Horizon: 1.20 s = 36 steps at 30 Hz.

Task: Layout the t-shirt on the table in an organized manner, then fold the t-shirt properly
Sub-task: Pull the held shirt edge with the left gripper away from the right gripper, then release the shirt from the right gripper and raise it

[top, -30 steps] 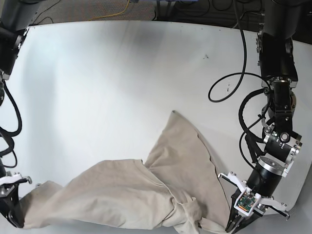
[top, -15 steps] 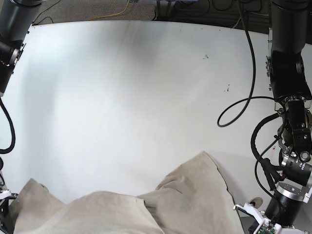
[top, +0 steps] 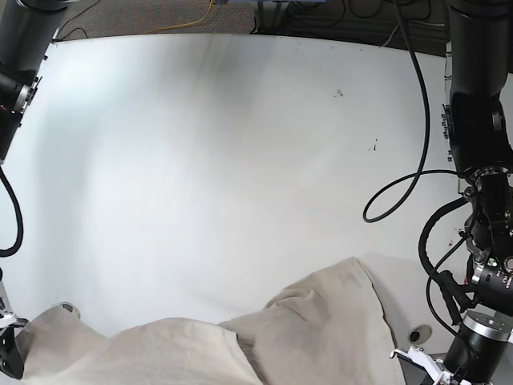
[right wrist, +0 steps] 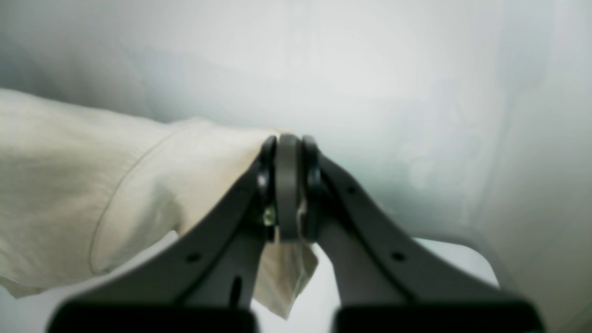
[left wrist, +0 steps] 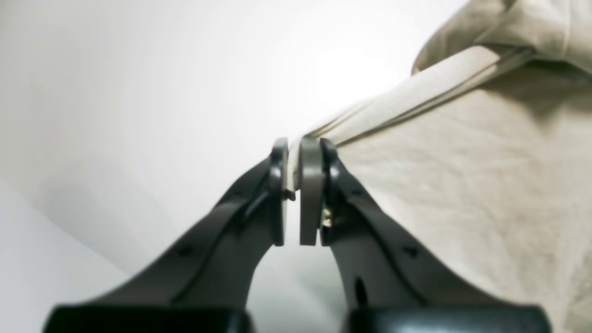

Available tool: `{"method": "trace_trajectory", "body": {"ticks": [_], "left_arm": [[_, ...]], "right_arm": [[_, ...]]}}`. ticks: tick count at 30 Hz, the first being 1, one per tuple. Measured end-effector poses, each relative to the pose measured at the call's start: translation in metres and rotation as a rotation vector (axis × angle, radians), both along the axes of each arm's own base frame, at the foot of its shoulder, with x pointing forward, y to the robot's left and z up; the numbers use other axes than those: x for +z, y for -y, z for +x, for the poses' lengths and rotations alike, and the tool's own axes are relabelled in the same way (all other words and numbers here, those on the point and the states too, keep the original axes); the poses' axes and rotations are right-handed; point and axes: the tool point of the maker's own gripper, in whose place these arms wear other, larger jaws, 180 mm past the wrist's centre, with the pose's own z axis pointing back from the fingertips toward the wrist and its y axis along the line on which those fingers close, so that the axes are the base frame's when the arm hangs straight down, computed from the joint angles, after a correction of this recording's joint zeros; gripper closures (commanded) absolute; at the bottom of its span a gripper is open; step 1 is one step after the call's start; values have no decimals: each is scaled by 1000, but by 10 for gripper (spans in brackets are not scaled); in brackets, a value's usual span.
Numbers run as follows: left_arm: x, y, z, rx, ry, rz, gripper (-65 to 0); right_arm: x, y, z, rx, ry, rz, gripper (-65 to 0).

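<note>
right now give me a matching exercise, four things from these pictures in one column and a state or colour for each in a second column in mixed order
Things:
1. left hand
2. right hand
3. t-shirt
4. table

States or colours:
A. glossy white, with small dark specks
B. shut on a flat banded edge of cloth, the cloth running off to the upper right in its wrist view
C. beige, wrinkled, held up between both hands at the near edge in the base view
D. shut on cloth that spreads to the left in its wrist view, a corner hanging below the fingers

Pairs: 1-B, 2-D, 3-C, 4-A
</note>
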Motion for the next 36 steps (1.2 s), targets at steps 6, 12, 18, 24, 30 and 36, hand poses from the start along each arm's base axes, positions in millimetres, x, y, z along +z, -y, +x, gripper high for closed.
{"method": "trace_trajectory", "body": {"ticks": [6,12,18,24,30,36], "left_arm": [[-12,0,1,-6,-19,2,0],[-70,-4,6,6,-161,-4,0],[-72,-26,6,52,-170,-38,0],[-53,-28,6,40,-115,-61,0],[-69,-30,8,50,-161,-56,0],[-59,-34,7,56,-142,-51,0]], "right_arm": [[-31,7,6,-3,-109,51,0],[-83,6,8,-7,-287,97,0],[-86,2,3,9,-297,99,0],[-70,6,4,4,-242,105,0],[-75,6,3,3,-260,103,0],[-57,-2,1,22,-217,72,0]]}}
